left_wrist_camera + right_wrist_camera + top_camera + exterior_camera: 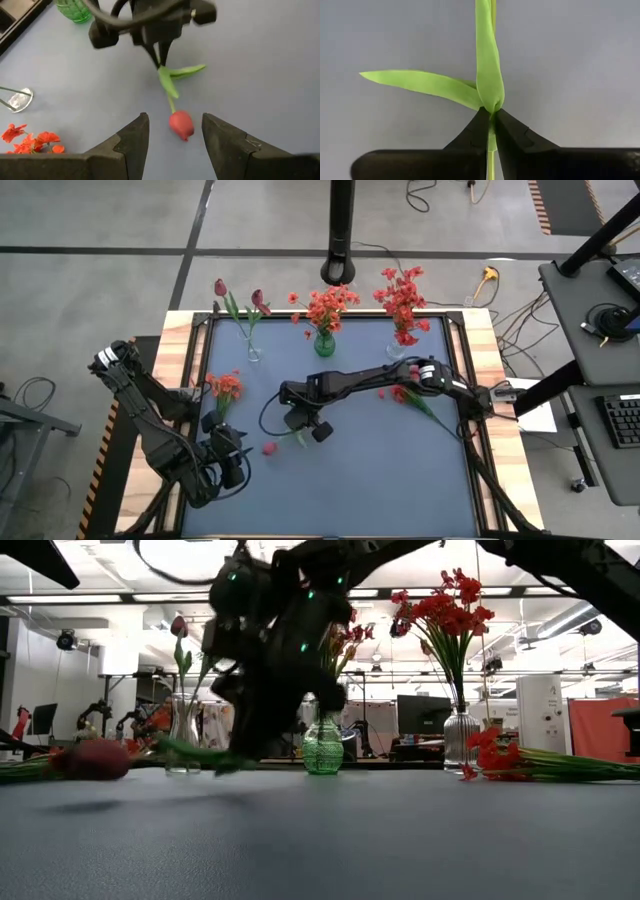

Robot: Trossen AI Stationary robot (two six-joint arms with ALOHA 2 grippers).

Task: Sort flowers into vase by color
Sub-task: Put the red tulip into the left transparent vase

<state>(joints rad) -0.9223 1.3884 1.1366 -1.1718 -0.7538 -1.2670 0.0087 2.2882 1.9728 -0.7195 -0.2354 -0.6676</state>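
The loose tulip (180, 124) hangs just off the mat near the table's middle, and the right gripper (490, 116) is clenched on its thin stem right where the leaves (435, 86) fork. The pinch is narrow, so the stem may swivel or slip as it is lifted (heavy bud hangs far out), making the clear vase (254, 352) mouth hard to hit. The left gripper (174, 142) hovers half-parted well above the bud, holding nothing, and could clip it.
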